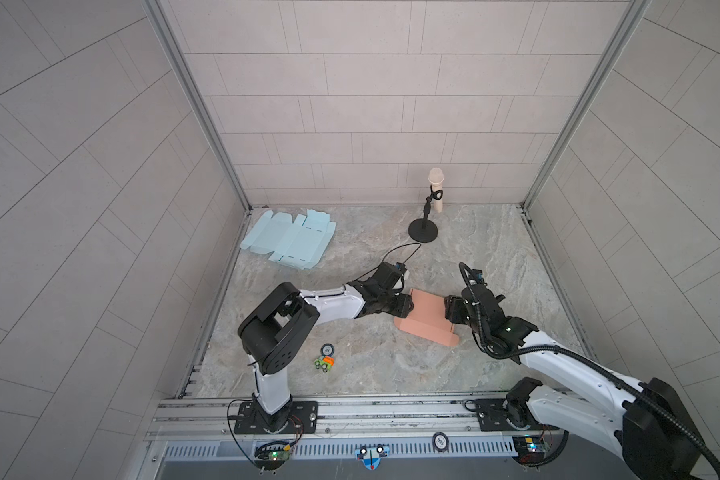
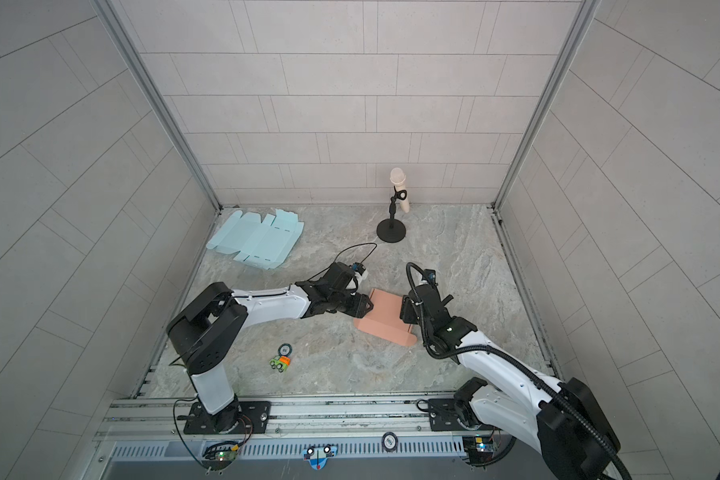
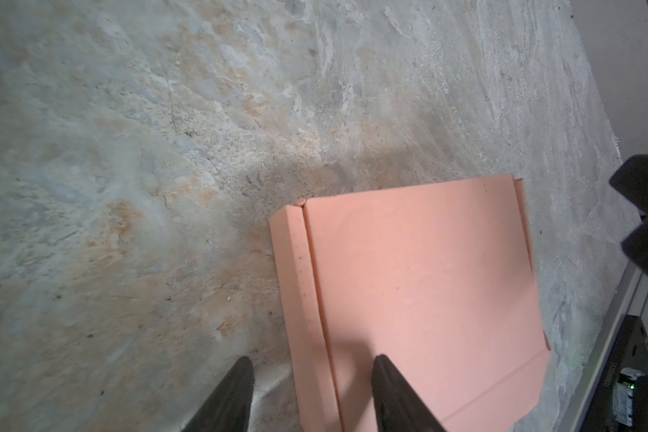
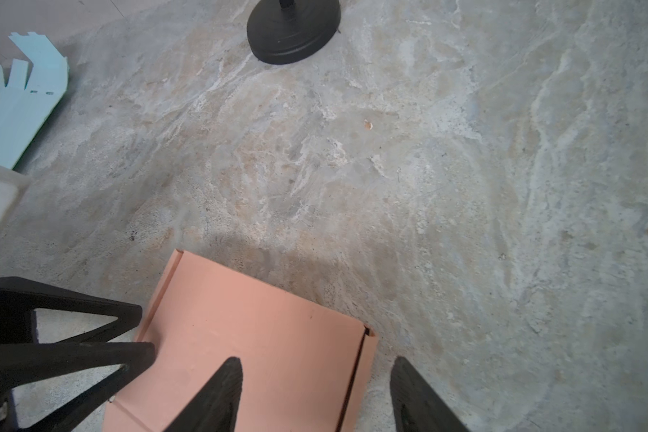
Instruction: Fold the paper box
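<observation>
Salmon-pink folded cardboard box (image 1: 427, 318) at centre frame, left gripper (image 3: 313, 359) and right gripper (image 4: 317, 359) part-open astride opposite edges, gripping nothing.

round badge (image 1: 440, 441) on front rail (image 1: 350, 420), possibly 500, other markings illegible

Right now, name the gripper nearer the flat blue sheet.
Left. The left gripper is at the pink box's edge facing the blue sheet; the right gripper is beyond the box.

Place: robot lab test cell.
Walls: grey tiled panels (image 1: 350, 124) boxing in the stone-pattern tabletop (image 1: 371, 370) on three sides.
Mounting: slotted aluminium rail (image 1: 362, 417) along the tabletop's near edge, arm bases (image 1: 272, 415) bolted on.
</observation>
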`<state>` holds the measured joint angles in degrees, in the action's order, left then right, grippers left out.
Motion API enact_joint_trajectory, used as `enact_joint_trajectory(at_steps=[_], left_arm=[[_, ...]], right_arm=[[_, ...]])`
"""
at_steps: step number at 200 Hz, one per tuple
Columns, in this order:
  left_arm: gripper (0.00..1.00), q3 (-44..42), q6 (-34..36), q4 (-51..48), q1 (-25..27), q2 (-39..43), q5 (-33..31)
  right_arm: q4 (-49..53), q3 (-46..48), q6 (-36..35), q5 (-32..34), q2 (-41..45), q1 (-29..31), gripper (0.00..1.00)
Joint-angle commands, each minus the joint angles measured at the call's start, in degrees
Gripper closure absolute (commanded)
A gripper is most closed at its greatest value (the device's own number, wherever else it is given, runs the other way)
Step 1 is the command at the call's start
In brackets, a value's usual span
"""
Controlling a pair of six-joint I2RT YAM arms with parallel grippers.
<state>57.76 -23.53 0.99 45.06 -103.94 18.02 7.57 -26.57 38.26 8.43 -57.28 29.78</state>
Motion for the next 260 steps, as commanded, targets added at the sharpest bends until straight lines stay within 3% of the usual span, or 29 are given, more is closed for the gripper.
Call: enact_joint_trajectory(at_steps=[1,107,163,207,260], left_arm=[[0.47,-1.6,0.4,0.2,0.5,0.0,-0.6],[0.55,-4.6,-0.4,2.3,1.6,3.2,-1.0],[0.62,-6.0,-1.2,3.2,1.0,3.5,-2.3],[0.65,-10.0,-6.8,13.0,-3.5,3.0,5.2],[0.65,-10.1,-4.3,9.4,-3.7,5.0,2.1]], right_arm=[[2.2,1.9,2.6,-3.5,0.8,-1.4,0.33],[-6.5,2.1,2.7,-14.4,-6.2,-4.8,0.34],[-6.9,-1.2,-0.2,-16.1,-11.7,-4.7,0.36],[-9.3,-3.6,0.1,-18.0,-16.3,-2.1,0.38],[-11.1,-5.3,0.9,-17.5,-19.1,-0.2,0.39]])
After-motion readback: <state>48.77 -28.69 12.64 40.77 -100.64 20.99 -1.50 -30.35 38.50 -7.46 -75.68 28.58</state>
